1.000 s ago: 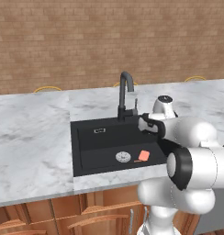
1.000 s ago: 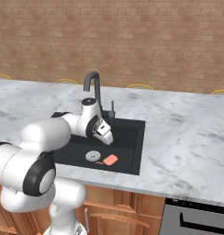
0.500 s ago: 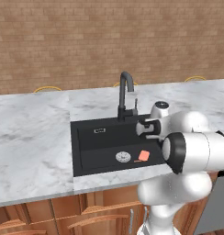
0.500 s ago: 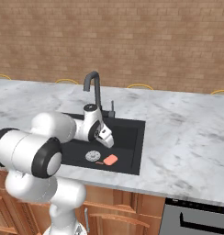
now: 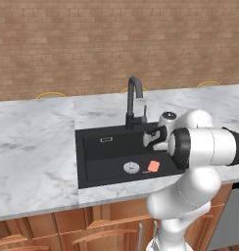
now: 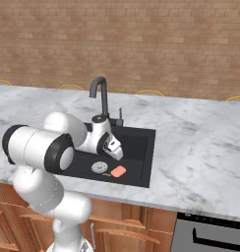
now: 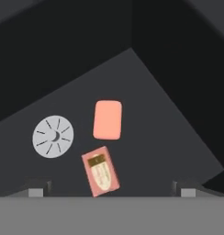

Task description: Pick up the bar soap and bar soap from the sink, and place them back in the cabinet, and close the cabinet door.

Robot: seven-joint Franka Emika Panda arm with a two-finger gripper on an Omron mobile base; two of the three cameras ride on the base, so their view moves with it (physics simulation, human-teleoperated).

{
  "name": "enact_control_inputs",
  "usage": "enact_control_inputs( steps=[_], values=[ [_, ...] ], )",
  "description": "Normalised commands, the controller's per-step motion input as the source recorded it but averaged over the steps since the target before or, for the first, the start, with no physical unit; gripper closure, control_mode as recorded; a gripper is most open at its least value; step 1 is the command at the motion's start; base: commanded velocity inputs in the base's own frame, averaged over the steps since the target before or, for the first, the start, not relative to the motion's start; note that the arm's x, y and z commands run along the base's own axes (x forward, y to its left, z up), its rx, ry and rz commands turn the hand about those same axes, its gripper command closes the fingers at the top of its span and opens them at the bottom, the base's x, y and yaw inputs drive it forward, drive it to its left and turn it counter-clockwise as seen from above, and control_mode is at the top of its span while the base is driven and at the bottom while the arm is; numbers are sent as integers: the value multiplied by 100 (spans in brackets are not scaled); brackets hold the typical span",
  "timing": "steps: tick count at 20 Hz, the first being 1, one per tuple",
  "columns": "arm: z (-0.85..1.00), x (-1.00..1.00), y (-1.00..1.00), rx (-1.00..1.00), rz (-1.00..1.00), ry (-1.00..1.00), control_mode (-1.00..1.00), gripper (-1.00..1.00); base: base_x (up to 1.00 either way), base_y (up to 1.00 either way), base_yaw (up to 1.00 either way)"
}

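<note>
The black sink holds both bar soaps near its round silver drain. The salmon-pink bar soap lies flat on the basin floor. In the hand view, a thinner, darker bar soap with a pale label lies just below it. My gripper hangs open above the two bars, inside the basin's right half, touching neither. The cabinet and the cabinet door are in view.
A dark gooseneck faucet rises behind the sink, close to my hand. White marble counter spreads to both sides, with a brick wall behind. Low wooden drawers sit below the counter.
My hand has come down only slightly, still over the sink. The soaps and the drain have stayed put.
</note>
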Motion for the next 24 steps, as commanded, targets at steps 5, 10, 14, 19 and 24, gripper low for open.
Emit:
enact_control_inputs(
  steps=[5,10,14,19,24],
  values=[
    [-22,22,0,0,0,0,-100,-100,0,0,0],
    [-17,17,-1,0,0,0,-100,-100,0,0,0],
    [-20,17,-5,0,0,0,-100,-100,0,0,0],
    [-23,18,-9,0,0,0,-100,-100,0,0,0],
    [-22,9,-5,0,0,0,-100,-100,0,0,0]
  ],
)
